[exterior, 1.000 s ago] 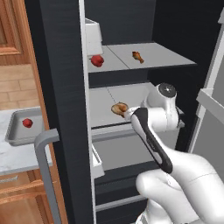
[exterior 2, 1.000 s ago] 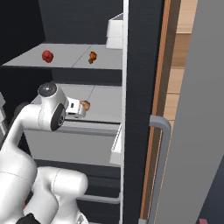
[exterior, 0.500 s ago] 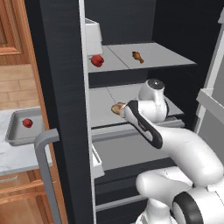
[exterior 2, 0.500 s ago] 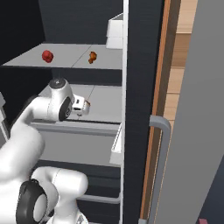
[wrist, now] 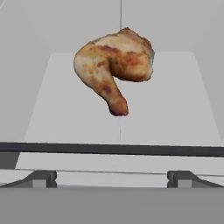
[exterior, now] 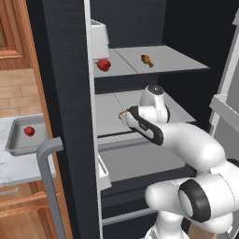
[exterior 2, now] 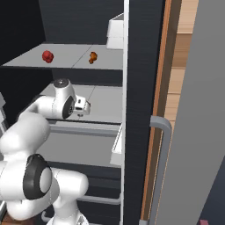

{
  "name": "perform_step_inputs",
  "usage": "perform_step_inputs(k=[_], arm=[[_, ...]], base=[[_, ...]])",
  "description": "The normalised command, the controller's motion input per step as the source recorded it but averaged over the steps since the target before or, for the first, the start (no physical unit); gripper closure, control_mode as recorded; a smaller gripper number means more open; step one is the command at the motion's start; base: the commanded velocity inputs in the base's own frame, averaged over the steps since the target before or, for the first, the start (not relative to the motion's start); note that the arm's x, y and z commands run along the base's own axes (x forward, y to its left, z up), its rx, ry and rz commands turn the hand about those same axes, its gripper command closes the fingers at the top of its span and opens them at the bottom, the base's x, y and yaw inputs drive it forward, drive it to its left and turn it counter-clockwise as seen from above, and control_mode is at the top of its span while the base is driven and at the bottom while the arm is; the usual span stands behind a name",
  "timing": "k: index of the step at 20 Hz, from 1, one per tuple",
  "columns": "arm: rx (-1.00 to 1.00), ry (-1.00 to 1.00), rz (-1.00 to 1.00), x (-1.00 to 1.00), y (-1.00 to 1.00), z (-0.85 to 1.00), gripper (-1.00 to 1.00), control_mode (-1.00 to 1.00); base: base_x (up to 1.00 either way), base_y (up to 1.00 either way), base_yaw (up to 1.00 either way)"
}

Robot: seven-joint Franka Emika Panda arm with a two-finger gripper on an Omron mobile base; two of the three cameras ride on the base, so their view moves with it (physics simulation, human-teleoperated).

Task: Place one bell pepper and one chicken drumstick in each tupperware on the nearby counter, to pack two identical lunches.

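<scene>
A golden-brown chicken drumstick (wrist: 114, 68) lies on the middle fridge shelf, straight ahead of my gripper (wrist: 112, 179), whose fingertips (wrist: 43, 178) stand wide apart and short of it, holding nothing. From the left base view only a sliver of that drumstick (exterior: 123, 113) shows past my hand. On the upper shelf lie a red bell pepper (exterior: 103, 65) and a second, smaller drumstick (exterior: 146, 60). To the left, on the marble counter (exterior: 18, 165), a grey rectangular tupperware (exterior: 13, 140) holds another bell pepper (exterior: 29, 131).
The open fridge's dark side wall and white door edge (exterior: 91, 116) stand between the shelves and the counter. A grey door handle (exterior: 49, 186) juts out low on the left. A white box (exterior: 100, 39) sits on the inside of the open door.
My arm has reached further into the middle shelf, bringing the hand down level with the drumstick and covering most of it in the left base view. The jaws stayed open.
</scene>
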Motion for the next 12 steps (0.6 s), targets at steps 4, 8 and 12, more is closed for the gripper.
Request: perform_step_inputs(k=[4, 8, 12], arm=[[0.00, 0.00, 0.00, 0.23, 0.03, -0.27, -1.00, -1.00], [0.00, 0.00, 0.00, 0.25, 0.00, -0.06, -1.00, -1.00], [0.00, 0.00, 0.00, 0.23, 0.00, -0.08, -1.00, -1.00]], base=[[0.00, 0.00, 0.00], [0.00, 0.00, 0.00], [0.00, 0.00, 0.00]])
